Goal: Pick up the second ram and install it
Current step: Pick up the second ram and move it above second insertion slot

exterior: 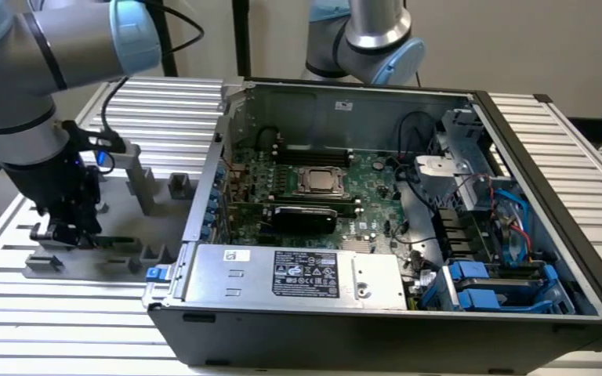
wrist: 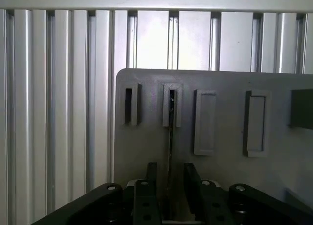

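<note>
Gripper (wrist: pixel 170 172) open, low over grey holder plate (wrist: pixel 146 151); black fingers (wrist: pixel 151 183) astride second ram (wrist: pixel 170 137), small gap each side, apart from both. Second ram edge-on and upright, far end seated in slotted holder block (wrist: pixel 171 105), near end running btwn the fingers. Another slotted block (wrist: pixel 129 105) just beside it; two plain rectangular blocks (wrist: pixel 205 122) farther along same row; dark block (wrist: pixel 302 107) at plate edge. Plate lying on ribbed aluminium table (wrist: pixel 58 112).

Seen from exterior view: robot arm (exterior: pixel 29 149) at exterior view's left, reaching down onto plate, well apart from open PC case (exterior: pixel 385 329). Upright grey posts (exterior: pixel 139 188) on plate btwn gripper and case. Case side wall (exterior: pixel 209 188) standing btwn plate and mobo (exterior: pixel 369 176). Inside case: CPU (exterior: pixel 319 182) mid-board, PSU (exterior: pixel 301 274) along near side, blue drive caddies (exterior: pixel 489 294) toward exterior view's right, cable tangle (exterior: pixel 426 196) beside board. Second arm's base (exterior: pixel 369 39) behind case.
</note>
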### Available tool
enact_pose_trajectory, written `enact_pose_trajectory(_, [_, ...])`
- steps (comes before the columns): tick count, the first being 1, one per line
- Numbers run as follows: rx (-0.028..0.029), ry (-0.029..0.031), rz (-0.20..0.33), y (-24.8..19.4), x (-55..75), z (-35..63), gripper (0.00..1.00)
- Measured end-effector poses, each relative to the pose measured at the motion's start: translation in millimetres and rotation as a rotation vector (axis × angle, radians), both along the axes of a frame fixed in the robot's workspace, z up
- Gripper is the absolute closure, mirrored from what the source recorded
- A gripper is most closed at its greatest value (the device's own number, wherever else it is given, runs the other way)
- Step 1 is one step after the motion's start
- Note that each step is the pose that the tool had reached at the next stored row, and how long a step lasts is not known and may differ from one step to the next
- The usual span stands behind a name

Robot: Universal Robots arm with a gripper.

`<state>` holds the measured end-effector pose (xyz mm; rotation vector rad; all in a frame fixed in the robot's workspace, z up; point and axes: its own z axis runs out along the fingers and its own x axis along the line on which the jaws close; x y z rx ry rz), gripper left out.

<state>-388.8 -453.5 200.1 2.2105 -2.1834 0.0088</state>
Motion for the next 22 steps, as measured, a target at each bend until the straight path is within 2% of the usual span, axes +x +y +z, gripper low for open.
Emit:
enact_pose_trajectory(16, [0.0027, -0.0002, -0.003, -0.1, 1.1, -2.1, 0.00])
enact_pose_trajectory(22, [0.0056, -0.0001, -0.004, -0.2, 2.7, -2.1, 0.00])
